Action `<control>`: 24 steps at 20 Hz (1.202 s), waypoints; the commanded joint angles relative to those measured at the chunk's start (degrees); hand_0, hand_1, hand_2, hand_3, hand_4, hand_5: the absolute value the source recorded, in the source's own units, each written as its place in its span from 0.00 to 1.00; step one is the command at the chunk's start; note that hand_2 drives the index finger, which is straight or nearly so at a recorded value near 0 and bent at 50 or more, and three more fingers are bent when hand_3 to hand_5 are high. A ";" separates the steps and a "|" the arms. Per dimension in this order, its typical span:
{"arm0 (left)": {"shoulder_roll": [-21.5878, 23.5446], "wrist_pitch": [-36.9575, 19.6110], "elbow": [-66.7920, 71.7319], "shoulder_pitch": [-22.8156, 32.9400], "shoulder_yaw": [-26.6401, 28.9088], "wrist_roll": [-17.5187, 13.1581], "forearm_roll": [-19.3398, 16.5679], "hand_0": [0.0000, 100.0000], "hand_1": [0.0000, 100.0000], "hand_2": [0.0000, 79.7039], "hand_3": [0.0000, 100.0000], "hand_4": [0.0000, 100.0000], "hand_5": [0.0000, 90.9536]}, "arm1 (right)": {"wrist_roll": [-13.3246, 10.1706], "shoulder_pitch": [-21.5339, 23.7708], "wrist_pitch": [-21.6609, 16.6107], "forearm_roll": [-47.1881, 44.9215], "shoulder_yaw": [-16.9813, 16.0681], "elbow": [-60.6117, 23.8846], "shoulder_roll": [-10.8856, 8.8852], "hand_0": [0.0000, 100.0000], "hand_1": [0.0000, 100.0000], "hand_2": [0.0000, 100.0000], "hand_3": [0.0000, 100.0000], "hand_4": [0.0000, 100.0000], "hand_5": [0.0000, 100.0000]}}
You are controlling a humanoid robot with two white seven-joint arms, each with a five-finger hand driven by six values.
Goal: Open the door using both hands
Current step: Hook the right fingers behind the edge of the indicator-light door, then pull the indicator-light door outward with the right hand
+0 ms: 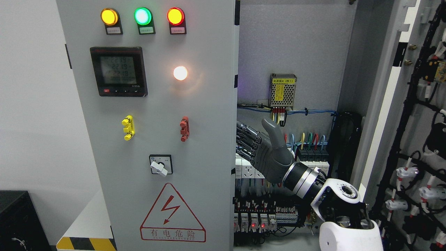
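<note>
The grey left door of the electrical cabinet carries four lamps, a meter and a rotary switch, and stands facing me. Its right edge borders the exposed cabinet interior. The right door is swung wide, showing its inner side with black cable looms. My right hand reaches in from the lower right at mid height. Its fingers are stretched flat toward the left door's edge, their tips hidden behind it, and its thumb points up. It is open, grasping nothing I can see. The left arm is out of view.
Inside the cabinet are a yellow-labelled power supply, coloured wires and breakers, and terminal rows right behind and below my hand. A black box and a hazard-striped ledge lie at the lower left.
</note>
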 commanded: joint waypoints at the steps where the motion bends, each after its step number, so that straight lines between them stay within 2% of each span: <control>1: 0.00 -0.03 0.00 0.00 0.01 0.04 -1.23 0.00 0.00 0.00 0.00 0.00 0.00 | 0.23 -0.01 0.62 0.00 0.59 -0.45 -0.03 0.00 0.00 0.00 0.00 0.00 0.00; 6: 0.00 -0.03 0.00 0.00 0.01 0.04 -1.23 0.00 0.00 0.00 0.00 0.00 0.00 | 0.32 -0.01 0.80 -0.08 0.67 -0.80 -0.03 0.00 0.00 0.00 0.00 0.00 0.00; 10: 0.00 -0.03 0.00 0.00 -0.07 0.04 -1.23 0.00 0.00 0.00 0.00 0.00 0.00 | 2.43 -0.01 0.80 0.01 0.67 -1.16 -0.03 0.00 0.00 0.00 0.00 0.00 0.00; 19: 0.00 -0.03 0.00 0.00 0.01 0.04 -1.23 0.00 0.00 0.00 0.00 0.00 0.00 | 2.26 0.17 0.36 0.27 0.67 -2.03 0.06 0.00 0.00 0.00 0.00 0.00 0.00; 24: 0.00 -0.03 0.00 0.00 -0.07 0.04 -1.23 0.00 0.00 0.00 0.00 0.00 0.00 | 2.26 1.83 0.62 -0.08 0.67 -4.84 0.15 0.00 0.00 0.00 0.00 0.00 0.00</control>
